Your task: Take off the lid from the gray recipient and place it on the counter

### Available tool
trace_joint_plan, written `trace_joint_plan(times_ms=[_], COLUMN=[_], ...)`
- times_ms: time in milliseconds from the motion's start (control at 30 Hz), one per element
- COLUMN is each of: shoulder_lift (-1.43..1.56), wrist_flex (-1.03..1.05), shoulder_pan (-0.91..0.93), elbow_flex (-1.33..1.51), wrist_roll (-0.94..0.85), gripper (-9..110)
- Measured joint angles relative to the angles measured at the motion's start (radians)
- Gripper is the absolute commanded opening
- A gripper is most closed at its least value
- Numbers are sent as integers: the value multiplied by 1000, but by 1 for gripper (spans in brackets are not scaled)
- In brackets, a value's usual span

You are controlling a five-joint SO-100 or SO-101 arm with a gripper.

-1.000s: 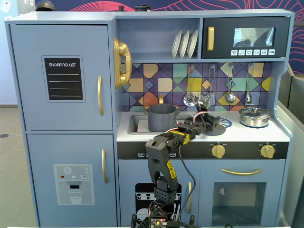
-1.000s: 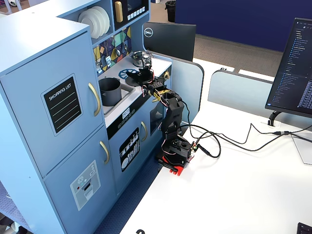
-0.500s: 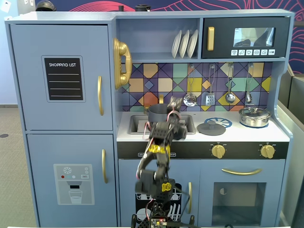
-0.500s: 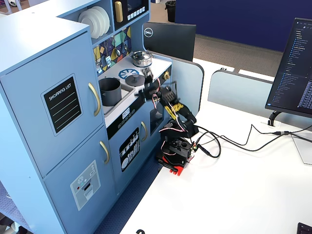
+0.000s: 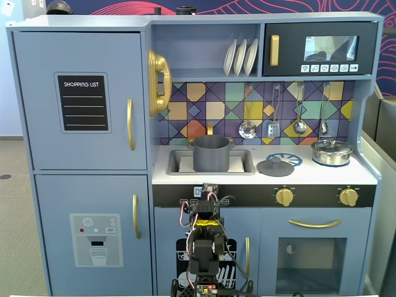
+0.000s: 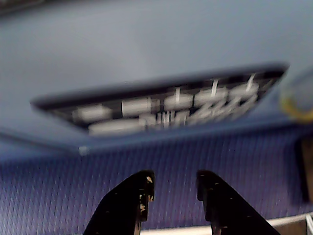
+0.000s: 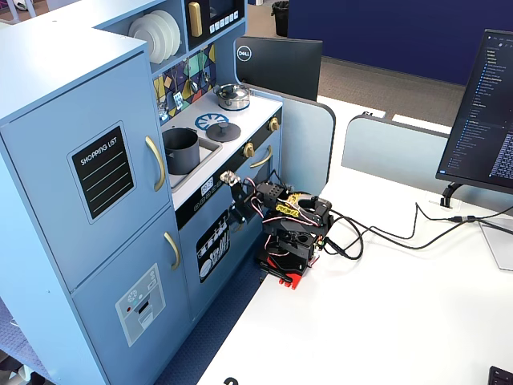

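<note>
The gray recipient (image 5: 211,154) stands uncovered in the recessed sink, and it also shows in the other fixed view (image 7: 181,151). The dark gray lid (image 5: 275,166) lies flat on the white counter (image 5: 260,177), just right of the sink and overlapping the blue burner print; the angled fixed view (image 7: 220,131) shows it too. My gripper (image 6: 173,183) is open and empty. It hangs near the kitchen's black front panel, just below the counter (image 7: 239,210). The arm (image 5: 206,226) is folded up.
A shiny silver pot (image 5: 331,152) with its own lid sits at the counter's right end. Gold knobs (image 5: 284,197) line the front panel. The printed dishwasher door (image 6: 161,110) is right in front of the gripper. Cables (image 7: 385,237) run across the white table.
</note>
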Motion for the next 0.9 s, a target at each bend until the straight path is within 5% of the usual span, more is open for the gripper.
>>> trace_joint_plan(times_ms=[467,900], shoulder_lift=[192,209], wrist_flex=[479,503], shoulder_pan=[-25,-26], elbow_flex=[41,40], wrist_roll=[-20,-25], gripper=[0,4])
